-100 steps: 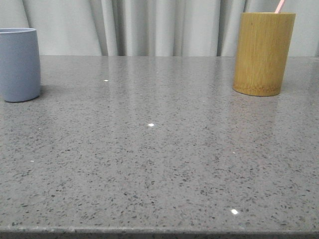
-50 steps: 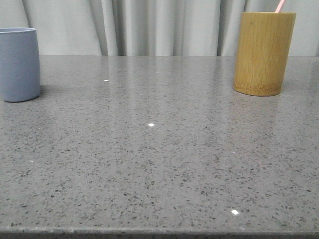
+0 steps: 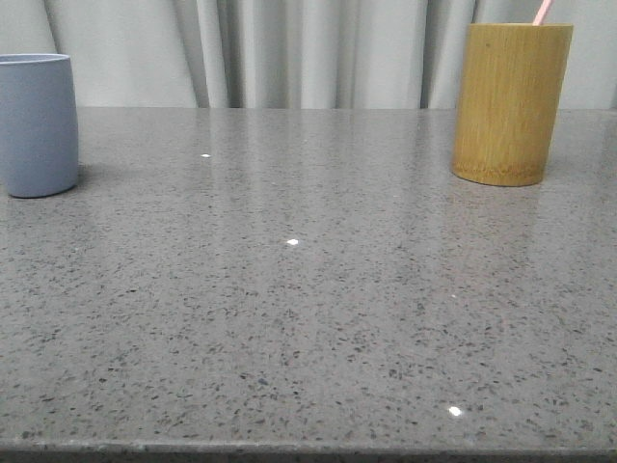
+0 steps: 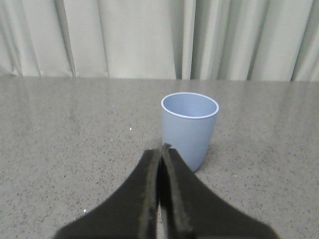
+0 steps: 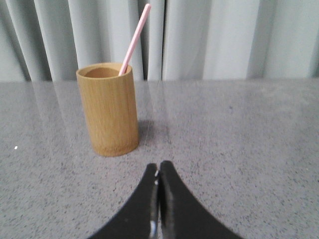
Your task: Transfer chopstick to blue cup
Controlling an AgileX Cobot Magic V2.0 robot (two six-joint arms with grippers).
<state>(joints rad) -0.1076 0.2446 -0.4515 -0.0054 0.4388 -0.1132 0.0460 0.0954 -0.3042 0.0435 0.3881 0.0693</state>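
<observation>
1. right pincer [image 5: 158, 172]: black fingers pressed together, empty; thin pale pink chopstick [image 5: 134, 37] leans in the tan bamboo cylinder [image 5: 108, 109] ahead of it.
2. left pincer [image 4: 160, 152]: likewise closed, empty; matte grey-blue plastic cup [image 4: 189, 129] just beyond its tips.
3. risk: approaching with fingers closed could topple the cylinder; a slim stick may slip.

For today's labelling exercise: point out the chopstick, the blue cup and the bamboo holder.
chopstick [image 5: 134, 37], right wrist view, on its pink shaft above the rim.
blue cup [image 4: 188, 134], left wrist view, on its outer wall.
bamboo holder [image 3: 506, 106], front view, mid-wall.
</observation>
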